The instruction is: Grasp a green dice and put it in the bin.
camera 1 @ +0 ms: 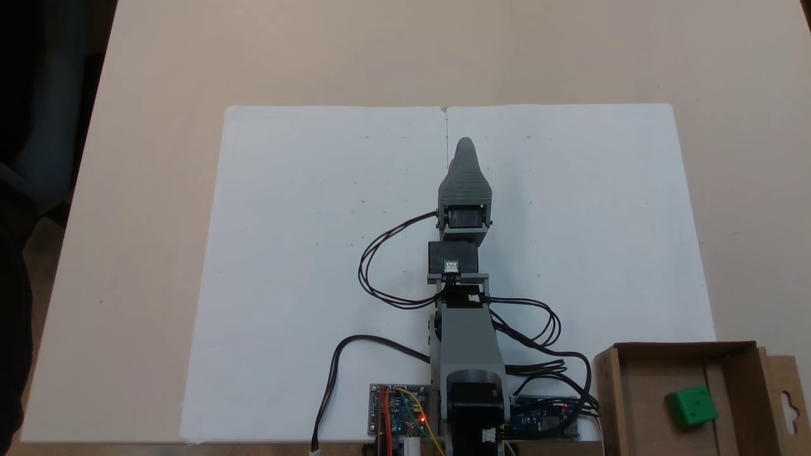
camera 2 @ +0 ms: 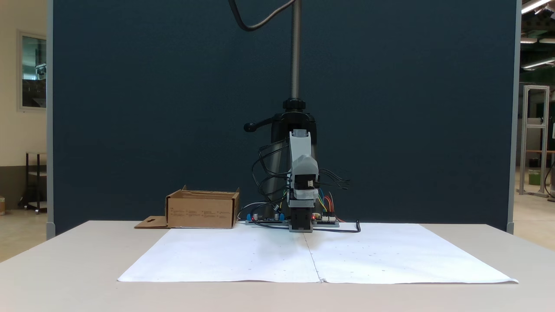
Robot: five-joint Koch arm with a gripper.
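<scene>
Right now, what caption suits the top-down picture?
Green dice lying inside the cardboard bin, arm's gripper stretched over white paper.

Grey printed arm [camera 1: 466, 329] with black servo blocks; thin black cables loop at nine and three o'clock beside it.

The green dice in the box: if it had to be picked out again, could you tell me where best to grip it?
Probably from straight above: the green dice lies inside the bin, whose walls block sideways approaches. Close on two opposite flat faces, with the jaws turned to match the cube's slight skew.
</scene>
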